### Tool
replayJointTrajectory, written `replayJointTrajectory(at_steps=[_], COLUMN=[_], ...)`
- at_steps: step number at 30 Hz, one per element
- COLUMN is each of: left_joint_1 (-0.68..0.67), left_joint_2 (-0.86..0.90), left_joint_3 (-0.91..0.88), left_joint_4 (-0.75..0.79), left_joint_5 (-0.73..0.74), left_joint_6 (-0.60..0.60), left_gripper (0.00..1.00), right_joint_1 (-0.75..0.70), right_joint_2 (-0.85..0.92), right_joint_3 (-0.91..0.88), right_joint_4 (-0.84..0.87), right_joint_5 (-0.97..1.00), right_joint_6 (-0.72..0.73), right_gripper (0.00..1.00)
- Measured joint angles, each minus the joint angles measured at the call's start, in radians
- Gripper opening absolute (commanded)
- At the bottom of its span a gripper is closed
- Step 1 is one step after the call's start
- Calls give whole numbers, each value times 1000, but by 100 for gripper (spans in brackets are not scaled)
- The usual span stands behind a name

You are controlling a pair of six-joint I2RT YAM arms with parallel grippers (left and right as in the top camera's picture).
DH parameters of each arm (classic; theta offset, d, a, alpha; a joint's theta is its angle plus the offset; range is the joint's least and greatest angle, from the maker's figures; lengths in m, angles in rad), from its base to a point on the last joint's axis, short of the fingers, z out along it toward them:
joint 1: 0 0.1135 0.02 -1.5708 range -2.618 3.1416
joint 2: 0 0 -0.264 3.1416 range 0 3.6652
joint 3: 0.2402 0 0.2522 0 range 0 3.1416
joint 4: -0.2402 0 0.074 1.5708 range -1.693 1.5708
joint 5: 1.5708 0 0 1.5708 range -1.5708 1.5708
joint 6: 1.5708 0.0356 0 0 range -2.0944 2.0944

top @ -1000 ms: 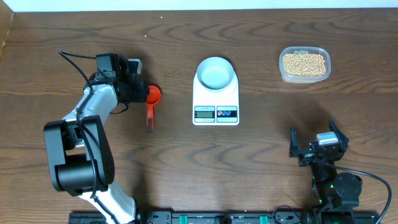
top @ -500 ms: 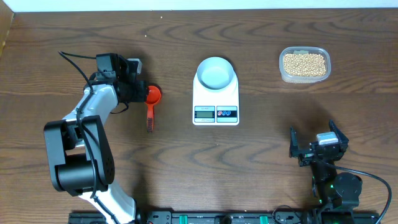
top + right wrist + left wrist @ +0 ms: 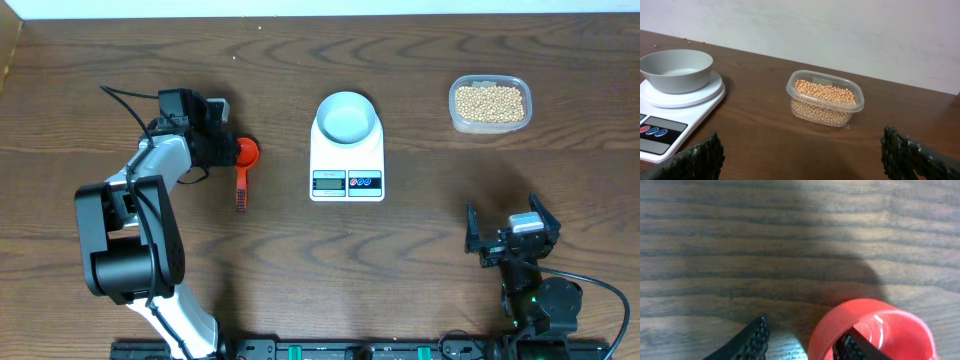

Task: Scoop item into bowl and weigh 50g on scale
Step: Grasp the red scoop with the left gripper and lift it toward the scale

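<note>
The beans [image 3: 489,100] [image 3: 824,95] fill a clear plastic container at the far right. The white bowl [image 3: 347,116] [image 3: 675,69] sits empty on the white scale [image 3: 347,183] [image 3: 670,125] at the table's middle. A red scoop [image 3: 245,152] [image 3: 890,330] lies left of the scale, its handle pointing toward the front. My left gripper [image 3: 226,150] [image 3: 802,340] straddles the cup's rim, one finger inside and one outside. A gap still shows between the outer finger and the rim. My right gripper [image 3: 510,238] [image 3: 810,160] stands wide open at the front right, holding nothing.
The clear container [image 3: 490,122] [image 3: 826,117] stands about one scale-width right of the scale. A pale wall [image 3: 840,30] runs along the table's far edge. Bare wood [image 3: 765,140] lies between my right gripper and the container.
The left jaws have drawn closer together around the red cup's rim, and the left arm has shifted slightly. The scoop and the right arm have not moved.
</note>
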Motion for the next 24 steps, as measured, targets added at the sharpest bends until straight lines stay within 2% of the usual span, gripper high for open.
replayJointTrajectory(at_steps=[4,6,11,17,21,24], left_joint_1=[0,0,0,0,0,0], left_joint_2=[3,5,8,-42,-205,-355], left_joint_3=[0,0,0,-1,-1,-1], left_joint_4=[3,8,31,20,-20,-84], left_joint_5=[0,1,1,0,-2,-1], left_joint_6=[-2,-10,-48,-191,-333,-483], left_gripper=[20,8,7,7,7,7], right_joint_1=[0,0,0,0,0,0], right_joint_2=[0,0,0,0,0,0], right_joint_3=[0,0,0,0,0,0], right_joint_4=[0,0,0,0,0,0], right_joint_5=[0,0,0,0,0,0], right_joint_6=[0,0,0,0,0,0], right_gripper=[99,99,99,99,99,99])
